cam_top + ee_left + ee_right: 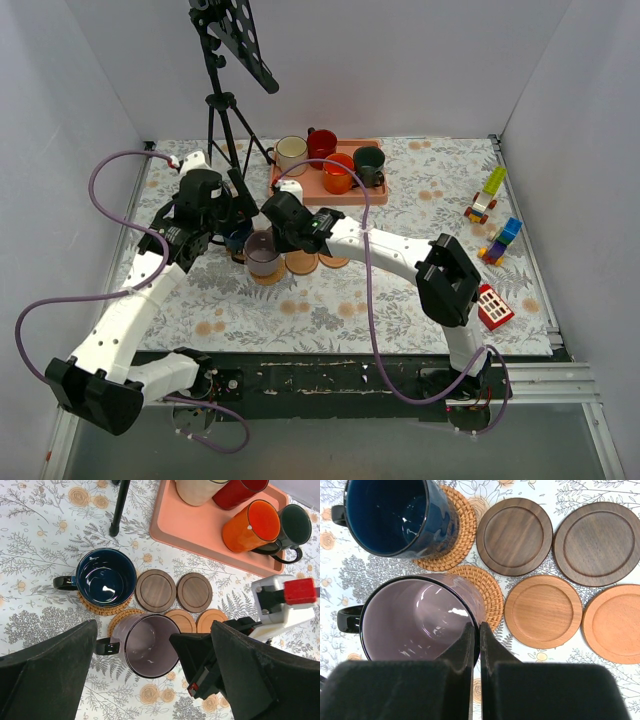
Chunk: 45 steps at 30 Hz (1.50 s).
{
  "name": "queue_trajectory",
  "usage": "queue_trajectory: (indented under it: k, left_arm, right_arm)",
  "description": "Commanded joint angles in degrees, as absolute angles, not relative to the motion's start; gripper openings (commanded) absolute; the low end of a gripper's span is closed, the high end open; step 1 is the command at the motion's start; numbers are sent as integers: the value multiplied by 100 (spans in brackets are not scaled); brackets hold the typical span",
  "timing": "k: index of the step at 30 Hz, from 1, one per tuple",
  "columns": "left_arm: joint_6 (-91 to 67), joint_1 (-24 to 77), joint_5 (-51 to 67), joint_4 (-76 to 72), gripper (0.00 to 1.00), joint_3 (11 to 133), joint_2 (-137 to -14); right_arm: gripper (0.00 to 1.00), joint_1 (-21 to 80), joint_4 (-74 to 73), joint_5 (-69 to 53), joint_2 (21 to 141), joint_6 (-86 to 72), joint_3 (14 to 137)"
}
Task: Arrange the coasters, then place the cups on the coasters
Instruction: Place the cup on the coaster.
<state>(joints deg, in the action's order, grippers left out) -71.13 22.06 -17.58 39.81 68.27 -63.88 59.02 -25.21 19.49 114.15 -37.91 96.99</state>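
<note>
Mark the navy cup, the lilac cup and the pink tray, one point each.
navy cup [106, 577]: left wrist view, on its inside bottom.
lilac cup [415, 622]: right wrist view, on its inside wall.
pink tray [190, 530]: left wrist view, on its bare floor.

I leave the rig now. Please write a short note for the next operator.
Left pincer: open, empty, above the mugs.
Right pincer: shut on the rim of the grey-lilac mug, standing on a round woven coaster.
Done: coasters laid in two rows; navy blue mug on the other woven coaster.
To do: release; move cream mug, red mug, orange mug, dark green mug from the pink tray onto the two dark brown coasters and two light wooden coasters.
</note>
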Motion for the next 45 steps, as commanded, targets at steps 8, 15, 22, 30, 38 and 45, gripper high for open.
queue_trajectory:
  k: [8, 15, 22, 30, 38, 45]
  left_arm:
    - [-7040, 2188, -1705, 3814, 98, 6768, -6161]
    - [-7040, 2188, -1661, 3806, 98, 6724, -6144]
    - [-7049, 2188, -1635, 3788, 98, 6662, -6126]
    - [-7049, 2188, -1608, 3771, 98, 6653, -6117]
    - [-7049, 2188, -1608, 3771, 98, 6618, -6108]
    - [-7049, 2188, -1617, 3762, 98, 6601, -6117]
  right_arm:
    - [1, 5985, -2109, 2206, 11399, -3516, 9993]
    - [1, 6021, -2030, 2259, 11531, -3419, 10011]
    - [1, 6056, -1960, 2241, 11619, -3366, 10028]
    - [1, 6073, -1978, 2312, 11707, -3357, 10072]
    - [1, 6073, -1934, 2417, 11742, -3322, 10081]
    - [1, 6082, -1907, 2601, 11698, -3243, 10063]
